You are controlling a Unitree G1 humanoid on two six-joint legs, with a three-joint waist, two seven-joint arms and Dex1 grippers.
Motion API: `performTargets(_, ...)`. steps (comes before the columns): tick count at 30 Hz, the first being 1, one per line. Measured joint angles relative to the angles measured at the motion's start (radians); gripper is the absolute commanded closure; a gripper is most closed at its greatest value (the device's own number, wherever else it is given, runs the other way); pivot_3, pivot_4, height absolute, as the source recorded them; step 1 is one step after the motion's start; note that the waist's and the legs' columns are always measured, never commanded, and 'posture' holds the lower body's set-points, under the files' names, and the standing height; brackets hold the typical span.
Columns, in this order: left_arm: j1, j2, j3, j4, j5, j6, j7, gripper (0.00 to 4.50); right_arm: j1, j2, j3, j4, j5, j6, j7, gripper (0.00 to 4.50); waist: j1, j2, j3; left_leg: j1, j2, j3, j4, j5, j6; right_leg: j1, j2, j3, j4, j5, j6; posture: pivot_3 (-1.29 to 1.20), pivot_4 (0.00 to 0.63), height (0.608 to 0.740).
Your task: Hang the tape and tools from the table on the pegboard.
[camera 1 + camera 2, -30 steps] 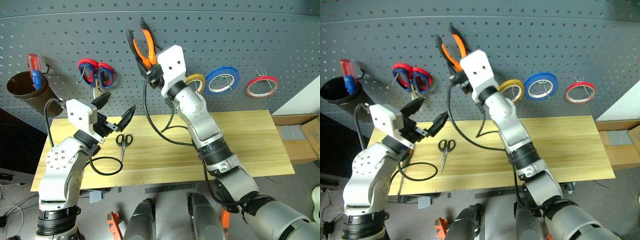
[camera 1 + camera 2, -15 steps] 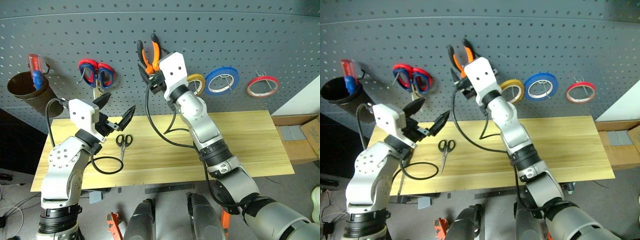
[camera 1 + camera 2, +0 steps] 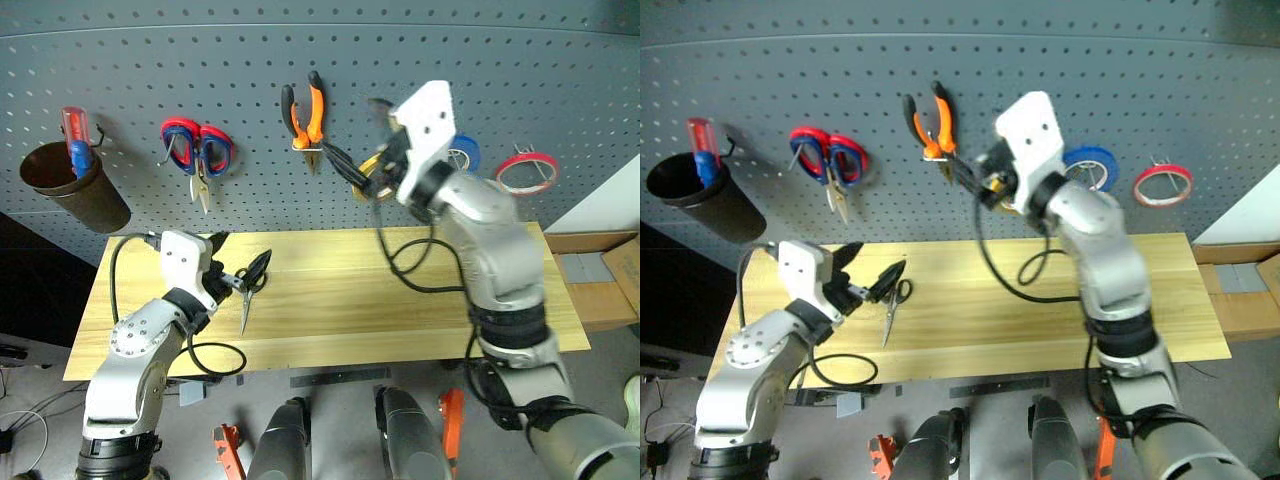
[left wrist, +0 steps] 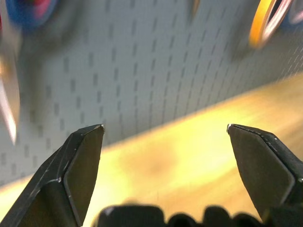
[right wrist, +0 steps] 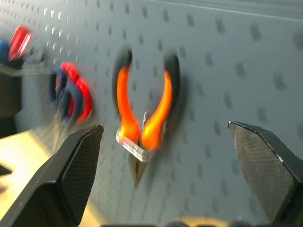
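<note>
The pliers are on the pegboard now, orange-and-black handles up, nose down, hanging free of my right pincer, which sits just beside them with its fingers spread and nothing between them. The red tape is up too, at the far right of the board, past the blue roll and the yellow roll my right arm half covers. That leaves the small black-handled scissors flat on the table, blades pointing toward me, and my left pincer is still well above the table, wide open, pointing toward the board. I'd say the scissors are the step in hand: I want the fingers straddling the pivot or the loops, not the thin blades, come down square so they don't skate on the wood, close gently, then lift clear before swinging to a free hook. I can't pick out the long screwdriver on the table from here. The red-and-blue scissors and the red-handled screwdriver in its cup stay put. No lettering or labels I can read anywhere
</note>
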Motion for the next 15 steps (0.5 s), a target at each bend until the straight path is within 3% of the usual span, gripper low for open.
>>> performTargets(6,0.029,0.031,-0.037,0.005,0.074,0.257,0.13,0.0,0.117,-0.102,-0.03,-0.18,0.219,0.278,0.082,0.13,-0.002,0.0,0.0,0.0,0.0,0.001,0.0,-0.002,0.003,0.0,0.001,0.0,0.001,0.0,0.0,-0.03,0.269,0.74)
performTargets(9,-0.007,0.03,-0.082,0.046,0.104,0.4,0.174,0.0,0.162,-0.085,0.02,-0.244,0.267,0.383,0.047,0.13,-0.001,0.0,0.0,0.0,0.0,0.0,0.001,-0.002,0.003,0.0,0.0,0.0,0.001,0.0,0.0,-0.04,0.272,0.74)
performTargets(13,-0.048,-0.022,-0.118,0.105,0.123,0.443,0.212,0.0,0.196,-0.021,0.099,-0.282,0.283,0.468,-0.041,0.13,0.0,0.0,0.0,0.0,0.0,0.0,0.002,-0.001,0.003,0.0,0.0,0.0,0.001,0.001,0.0,-0.05,0.275,0.74)
performTargets(15,-0.068,-0.045,-0.117,0.137,0.13,0.456,0.232,0.0,0.208,-0.039,0.148,-0.302,0.279,0.471,-0.055,0.13,0.001,0.0,0.0,0.0,0.0,0.0,0.002,0.0,0.001,0.0,0.0,0.0,0.001,0.001,0.0,-0.05,0.275,0.74)
